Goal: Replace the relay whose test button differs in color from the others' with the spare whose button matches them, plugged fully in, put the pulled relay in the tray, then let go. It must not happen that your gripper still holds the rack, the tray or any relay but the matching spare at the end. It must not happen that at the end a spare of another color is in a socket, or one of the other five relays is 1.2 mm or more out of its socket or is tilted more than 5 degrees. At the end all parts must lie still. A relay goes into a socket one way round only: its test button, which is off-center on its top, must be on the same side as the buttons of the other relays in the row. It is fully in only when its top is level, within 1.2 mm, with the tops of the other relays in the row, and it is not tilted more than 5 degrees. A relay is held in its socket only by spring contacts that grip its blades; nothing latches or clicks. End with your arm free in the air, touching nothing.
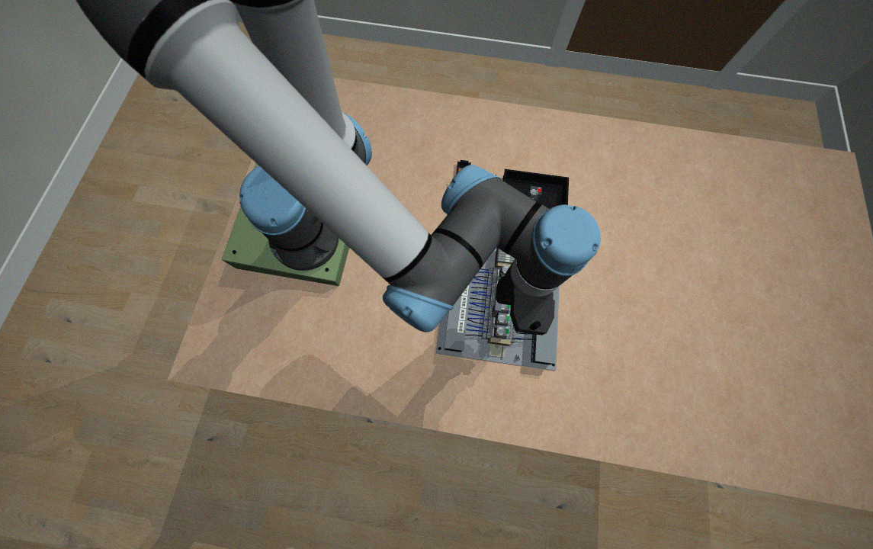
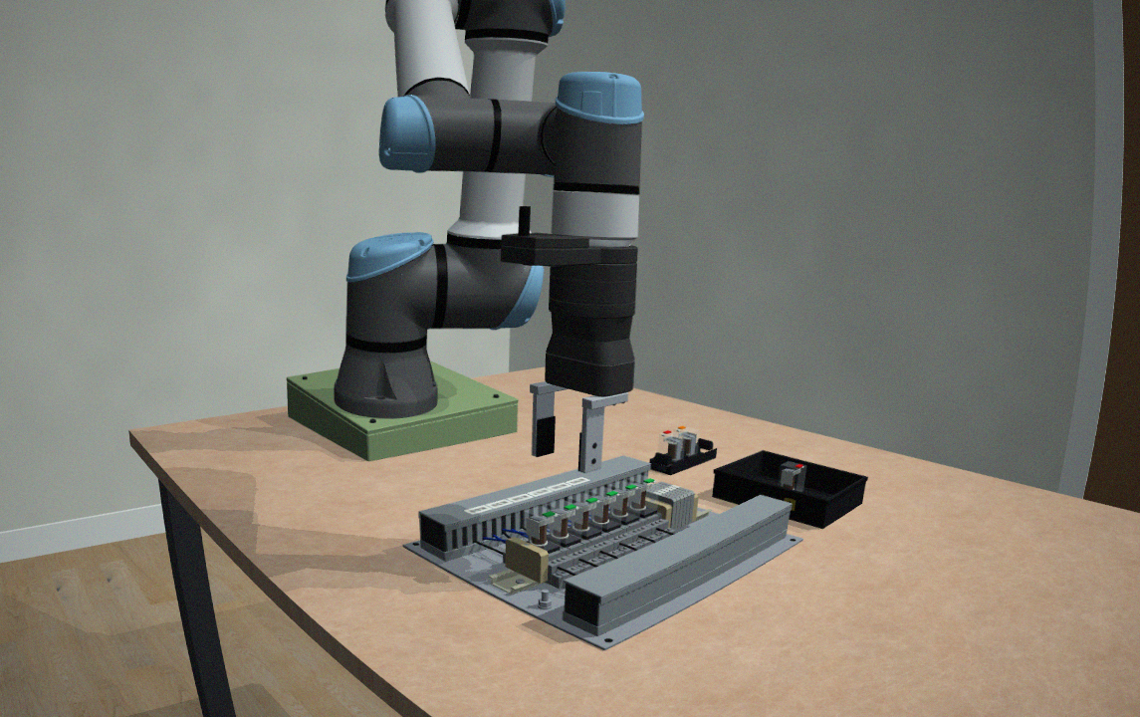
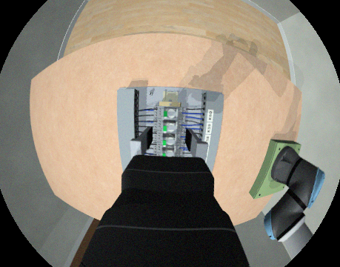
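Note:
My gripper (image 2: 567, 448) (image 3: 169, 134) is open and empty, above the relay row, its fingers either side of the row in the wrist view. The row's relays (image 2: 541, 531) (image 3: 172, 113) (image 1: 502, 331) stand upright in their sockets. Several green buttons show in the exterior view, all on one side, and no other color; the tops look about level. A relay with a red button (image 2: 790, 477) (image 1: 534, 191) stands in the black tray (image 2: 756, 499) (image 1: 538, 174). The small black holder (image 2: 685, 463) bears a red-button relay (image 2: 671, 448) and an orange-button relay (image 2: 689, 443).
Grey wire ducts flank the row, one in front (image 2: 680, 553) and one behind (image 2: 449, 511). Terminal blocks (image 2: 676, 503) stand at the row's far end, a beige end block (image 2: 527, 560) at its near end. The green robot base (image 2: 440, 427) stands behind left.

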